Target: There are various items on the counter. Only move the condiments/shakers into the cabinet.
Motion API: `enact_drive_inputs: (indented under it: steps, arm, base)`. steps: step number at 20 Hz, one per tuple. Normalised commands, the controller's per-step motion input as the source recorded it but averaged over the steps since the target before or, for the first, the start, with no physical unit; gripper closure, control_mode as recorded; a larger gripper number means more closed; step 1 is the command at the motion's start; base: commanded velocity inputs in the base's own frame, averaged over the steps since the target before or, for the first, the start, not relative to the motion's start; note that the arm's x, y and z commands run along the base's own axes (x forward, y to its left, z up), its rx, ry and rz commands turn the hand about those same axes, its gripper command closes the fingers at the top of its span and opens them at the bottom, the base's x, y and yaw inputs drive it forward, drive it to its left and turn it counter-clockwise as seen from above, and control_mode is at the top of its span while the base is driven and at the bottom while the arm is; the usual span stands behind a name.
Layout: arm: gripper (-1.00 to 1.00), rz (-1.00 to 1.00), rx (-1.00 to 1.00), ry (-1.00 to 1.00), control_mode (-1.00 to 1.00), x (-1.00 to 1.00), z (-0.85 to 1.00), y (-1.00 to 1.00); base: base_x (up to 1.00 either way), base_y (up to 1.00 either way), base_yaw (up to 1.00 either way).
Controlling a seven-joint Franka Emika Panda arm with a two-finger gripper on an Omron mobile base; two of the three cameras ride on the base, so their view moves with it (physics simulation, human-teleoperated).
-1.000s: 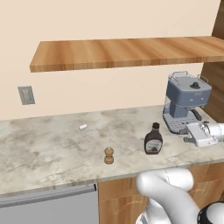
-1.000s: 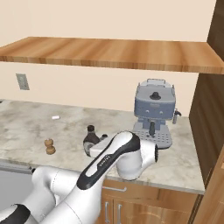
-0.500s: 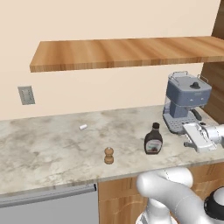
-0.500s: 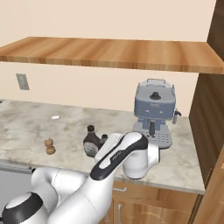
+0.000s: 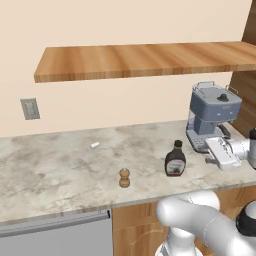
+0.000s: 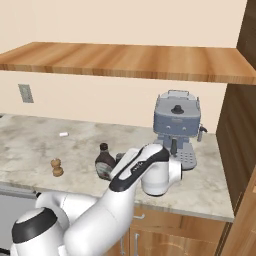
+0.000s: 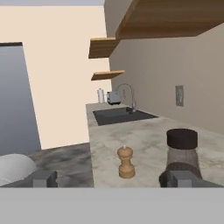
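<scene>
A dark syrup bottle with a black cap stands upright near the front of the marbled counter. My gripper hovers open just to its right, pointing sideways at it, nothing between the fingers. In the hand view the bottle stands close in front of the right fingertip, off the gripper's centre line. The tan wooden mill stands farther left, seen beyond the bottle as a mill in the hand view. A tiny white cylinder lies near the wall. The wooden cabinet shelf runs above.
A grey-blue coffee machine stands at the counter's right end, just behind my hand. A dark wood panel closes off the right side. A wall outlet sits at the left. A sink lies far along the counter.
My hand has shifted a little to the left, back toward the coffee machine and closer to the syrup bottle. The jaws have stayed open. The items have not moved.
</scene>
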Motion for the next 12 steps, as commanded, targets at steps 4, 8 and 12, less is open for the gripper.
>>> enact_drive_inputs:
  steps: [4,8,12]
  arm:
    - [-1.00,-0.03,0.00,0.00,-1.00,0.29,-0.07,0.00]
    - [-1.00,-0.02,-0.01,0.00,-1.00,0.24,-0.03,0.06]
    - [-1.00,-0.02,-0.03,0.00,-1.00,0.18,-0.01,0.19]
  base:
    - [0.00,0.00,0.00]
    - [0.00,0.00,0.00]
    - [0.00,0.00,0.00]
